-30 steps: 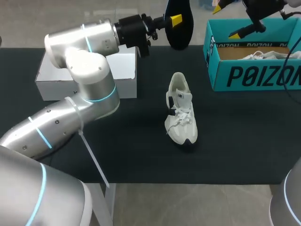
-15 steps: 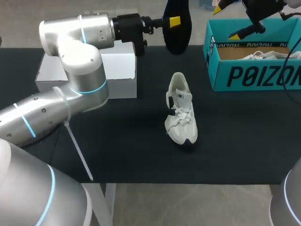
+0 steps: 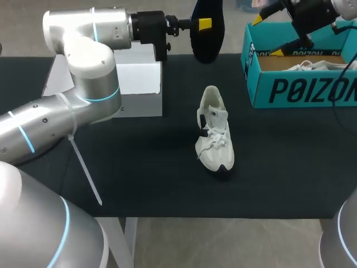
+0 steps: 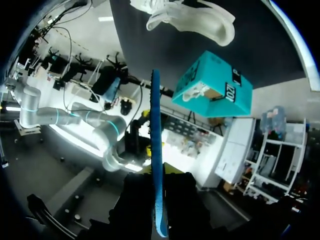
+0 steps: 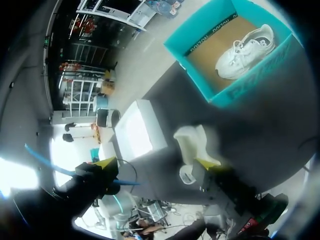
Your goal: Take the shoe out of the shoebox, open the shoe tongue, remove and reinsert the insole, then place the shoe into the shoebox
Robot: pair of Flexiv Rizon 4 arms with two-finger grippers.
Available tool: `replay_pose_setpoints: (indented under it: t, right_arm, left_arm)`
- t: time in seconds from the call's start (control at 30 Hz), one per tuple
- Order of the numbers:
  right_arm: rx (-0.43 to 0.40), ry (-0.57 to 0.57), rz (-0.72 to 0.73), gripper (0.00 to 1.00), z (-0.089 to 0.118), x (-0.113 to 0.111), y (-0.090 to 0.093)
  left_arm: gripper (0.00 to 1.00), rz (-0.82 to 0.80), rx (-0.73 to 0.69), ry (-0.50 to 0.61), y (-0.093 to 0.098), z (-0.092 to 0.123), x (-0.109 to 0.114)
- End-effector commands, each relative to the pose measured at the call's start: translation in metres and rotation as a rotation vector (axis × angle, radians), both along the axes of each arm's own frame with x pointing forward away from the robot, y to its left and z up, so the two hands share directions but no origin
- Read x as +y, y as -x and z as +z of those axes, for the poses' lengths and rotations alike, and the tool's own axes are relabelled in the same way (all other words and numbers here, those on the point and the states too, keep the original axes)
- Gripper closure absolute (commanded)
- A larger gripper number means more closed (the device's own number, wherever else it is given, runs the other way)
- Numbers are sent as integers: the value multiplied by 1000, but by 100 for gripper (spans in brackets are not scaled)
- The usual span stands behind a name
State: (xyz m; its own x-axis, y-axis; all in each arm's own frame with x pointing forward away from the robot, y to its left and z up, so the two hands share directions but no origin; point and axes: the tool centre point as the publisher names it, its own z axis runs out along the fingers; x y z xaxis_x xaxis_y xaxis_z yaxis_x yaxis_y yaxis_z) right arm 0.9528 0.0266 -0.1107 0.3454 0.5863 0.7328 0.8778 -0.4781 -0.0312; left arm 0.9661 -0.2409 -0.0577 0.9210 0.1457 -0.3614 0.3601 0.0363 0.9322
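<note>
The left hand (image 3: pixel 205 24) is clenched on the dark insole (image 3: pixel 207 42), held upright above the counter's (image 3: pixel 167 184) far edge at the white shoe's (image 3: pixel 215 137) 12 o'clock, presumably poised for reinserting, while the right hand (image 3: pixel 268 36), released and empty, hangs over the teal shoebox (image 3: pixel 301 89) at 2 o'clock, so the shoe has open room all around.

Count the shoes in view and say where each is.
2. One white shoe lies on the table, near its middle; the second shoe lies inside the teal shoebox.
</note>
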Motion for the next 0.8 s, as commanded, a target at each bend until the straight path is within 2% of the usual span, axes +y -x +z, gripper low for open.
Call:
replay_pose_setpoints:
  t: [0.03,0.13,0.17,0.27,0.33,0.37,0.8]
  right_arm:
    - [0,-2,2,0,-1,0,0]
    - [0,-6,0,0,-1,-2,1]
    - [0,-6,0,0,-2,-2,1]
    - [-1,-8,-1,0,-1,-3,2]
    - [-2,-8,-2,0,-1,-4,3]
    - [-2,-8,-2,0,0,-5,3]
    - [5,-3,13,0,-1,-6,6]
  left_arm:
    - [100,-6,90,-12,-3,1,0]
    - [100,-55,315,-53,-4,2,0]
    - [100,-68,343,-60,-3,3,-1]
    - [100,-103,546,-67,1,7,-2]
    - [100,-164,729,-97,5,10,-3]
    - [100,-176,804,-73,7,12,-2]
    - [100,-176,804,-73,7,12,-2]
